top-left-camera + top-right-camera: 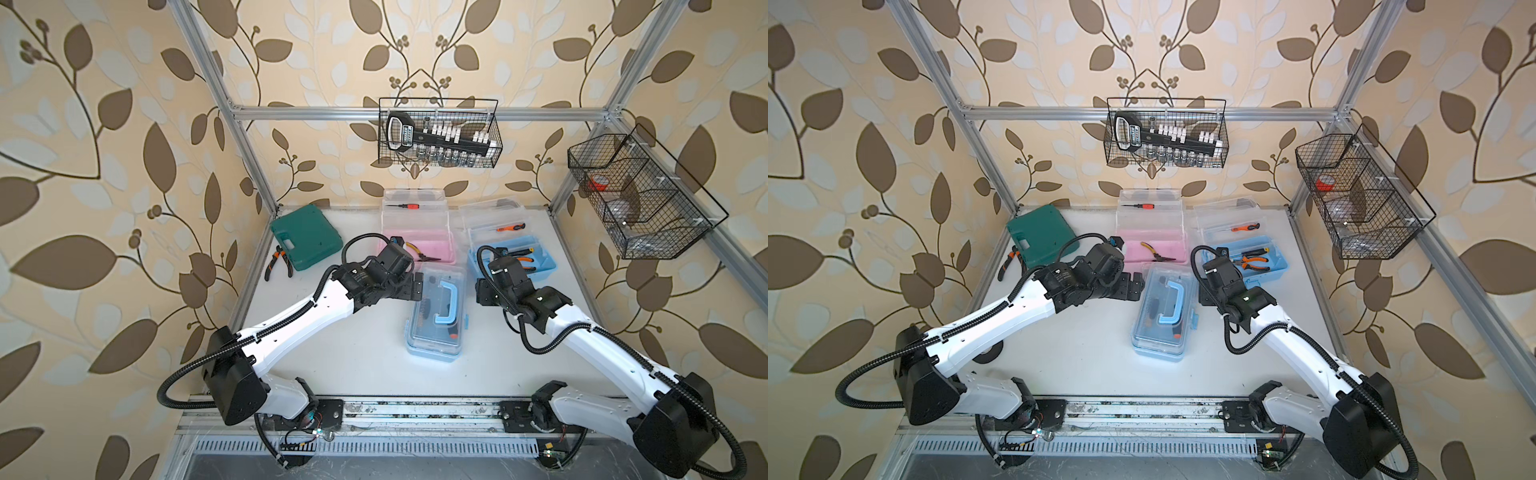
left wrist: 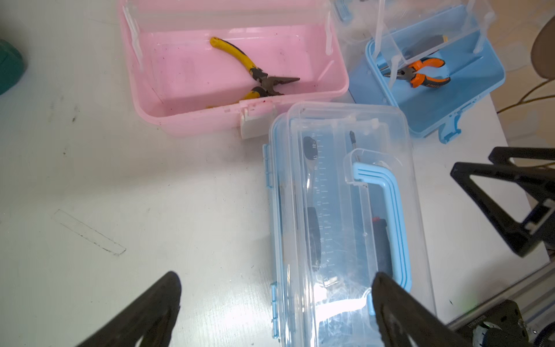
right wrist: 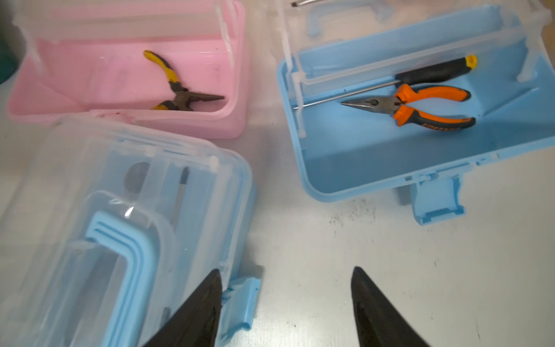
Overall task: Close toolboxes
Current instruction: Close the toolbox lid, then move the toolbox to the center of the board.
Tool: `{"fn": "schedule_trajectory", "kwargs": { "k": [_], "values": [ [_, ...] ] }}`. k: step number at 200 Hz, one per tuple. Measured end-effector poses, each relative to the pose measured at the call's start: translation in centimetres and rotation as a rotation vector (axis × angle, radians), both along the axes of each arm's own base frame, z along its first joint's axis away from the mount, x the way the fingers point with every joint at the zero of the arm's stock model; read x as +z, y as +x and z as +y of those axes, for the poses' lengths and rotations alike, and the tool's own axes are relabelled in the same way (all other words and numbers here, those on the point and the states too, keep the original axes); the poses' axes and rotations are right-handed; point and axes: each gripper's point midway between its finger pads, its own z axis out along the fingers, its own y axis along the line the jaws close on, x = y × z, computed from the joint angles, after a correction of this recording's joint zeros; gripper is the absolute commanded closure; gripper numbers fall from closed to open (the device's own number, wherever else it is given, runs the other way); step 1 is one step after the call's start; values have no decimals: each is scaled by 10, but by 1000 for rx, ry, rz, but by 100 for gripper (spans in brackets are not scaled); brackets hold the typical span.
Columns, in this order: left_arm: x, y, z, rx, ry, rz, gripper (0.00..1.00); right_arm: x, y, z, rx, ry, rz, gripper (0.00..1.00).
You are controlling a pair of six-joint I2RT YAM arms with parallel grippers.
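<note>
Gaping left hand [image 2: 275,275] empty; right hand [image 3: 285,269] parted, empty.

place: robot test cell | cues: aluminium frame [image 1: 291,111], wallpaper [image 1: 104,187], tool basket [image 1: 390,158]

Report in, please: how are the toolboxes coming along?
Left gripper, right gripper open, empty. Near blue toolbox lid down; pink toolbox, far blue toolbox lids up. No obstruction seen.

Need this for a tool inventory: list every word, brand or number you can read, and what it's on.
No text reads clearly.
Label on the socket rail handle: blurred, unreadable.
Print on the orange pliers handle: blurred.
Scale numbers inside the closed blue toolbox: too small.
</note>
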Motion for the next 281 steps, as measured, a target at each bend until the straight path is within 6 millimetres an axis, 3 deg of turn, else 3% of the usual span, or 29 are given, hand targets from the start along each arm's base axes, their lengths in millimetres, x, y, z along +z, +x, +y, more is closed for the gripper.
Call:
{"fn": "schedule_trajectory", "kwargs": {
  "k": [20,65,131,158,200,230,281],
  "values": [
    [-9,0,-6,-15,2,27,1,-25,-8,-11,-22,-4,68,34],
    [-12,1,-16,-37,-24,38,1,-74,-23,3,22,49,204,34],
    [-17,3,-12,-21,-3,38,1,-104,-26,50,145,122,283,34],
    [-23,-2,0,5,22,47,1,-104,-13,73,182,123,292,34],
    [-21,-5,25,59,24,48,1,-82,25,106,213,163,217,34],
    [-18,-4,31,70,22,44,1,-76,41,125,241,193,193,33],
    [-13,0,24,58,22,56,1,-76,42,120,241,220,182,33]
  ]
}}
